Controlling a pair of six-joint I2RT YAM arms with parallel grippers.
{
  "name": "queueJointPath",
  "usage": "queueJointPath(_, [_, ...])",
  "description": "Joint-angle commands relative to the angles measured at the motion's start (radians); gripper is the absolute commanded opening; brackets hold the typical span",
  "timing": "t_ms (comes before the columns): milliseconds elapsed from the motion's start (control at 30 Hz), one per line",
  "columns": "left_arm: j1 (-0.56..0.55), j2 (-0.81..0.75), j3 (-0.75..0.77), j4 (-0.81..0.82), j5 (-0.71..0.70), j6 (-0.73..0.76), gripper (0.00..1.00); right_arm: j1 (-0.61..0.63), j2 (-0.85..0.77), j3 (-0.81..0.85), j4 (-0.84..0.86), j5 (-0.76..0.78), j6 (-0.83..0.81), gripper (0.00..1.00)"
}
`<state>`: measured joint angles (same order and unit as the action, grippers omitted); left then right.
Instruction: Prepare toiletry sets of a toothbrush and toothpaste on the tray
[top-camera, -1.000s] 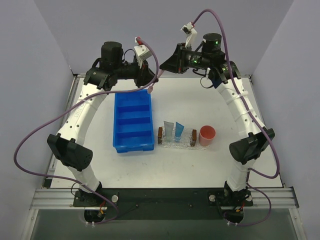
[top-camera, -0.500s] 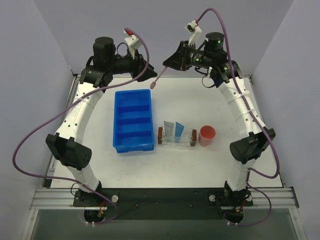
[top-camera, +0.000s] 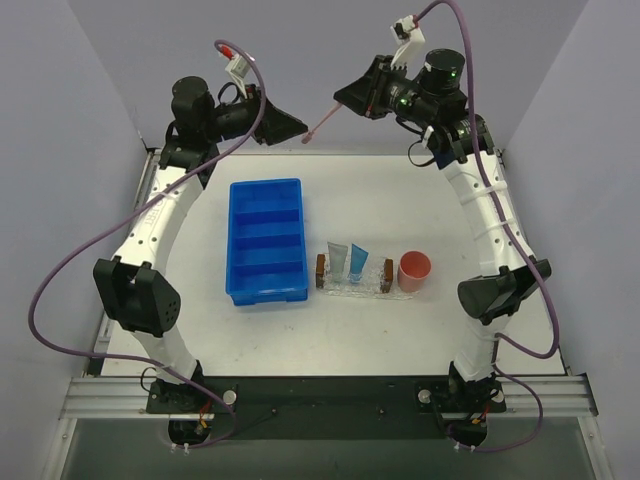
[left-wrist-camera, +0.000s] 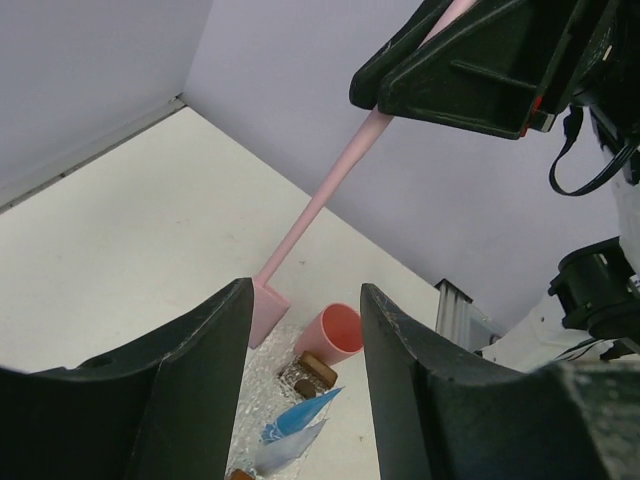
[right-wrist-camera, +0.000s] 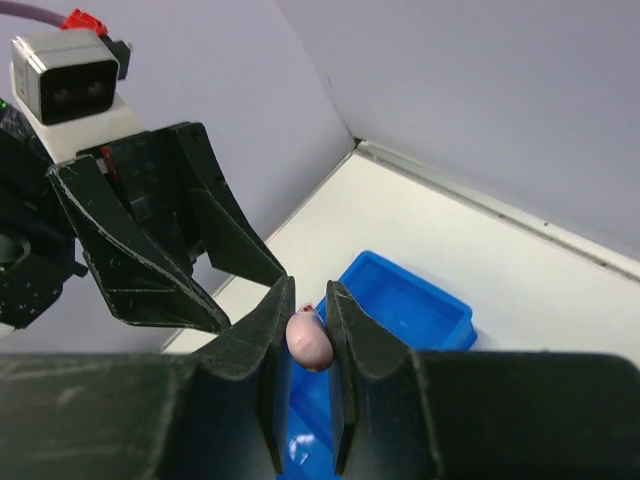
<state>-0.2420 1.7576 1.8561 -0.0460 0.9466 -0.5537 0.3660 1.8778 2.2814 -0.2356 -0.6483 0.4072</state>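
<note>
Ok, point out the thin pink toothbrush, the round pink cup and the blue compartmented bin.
thin pink toothbrush (left-wrist-camera: 318, 200), left wrist view, mid-handle.
round pink cup (top-camera: 414, 284), top view, near wall.
blue compartmented bin (top-camera: 267, 222), top view, compartment floor.

Top external: fixed high above and behind both arm bases, tilted down over the whole table, distant. Left wrist: mounted close behind its own fingers, aimed across and down at the right gripper, toothbrush, pink cup and tray. Right wrist: close behind its own fingers, aimed at the left gripper, with the blue bin below. Shared by all three: toothbrush. Shared with the overhead view: pink cup, tray, blue bin, the opposite gripper.
</note>
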Motion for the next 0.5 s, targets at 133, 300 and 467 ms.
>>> queueJointPath(133, [0.02, 0.023, -0.037, 0.339, -0.028, -0.348, 0.57, 0.001, -0.022, 0.012, 0.145, 0.15, -0.011, 0.0])
queueJointPath(300, [0.024, 0.037, -0.034, 0.359, -0.061, -0.379, 0.57, 0.005, -0.013, 0.044, 0.185, 0.167, 0.004, 0.0])
queueJointPath(467, [0.027, 0.039, -0.067, 0.391, -0.101, -0.445, 0.57, 0.007, -0.016, 0.056, 0.226, 0.22, 0.001, 0.0])
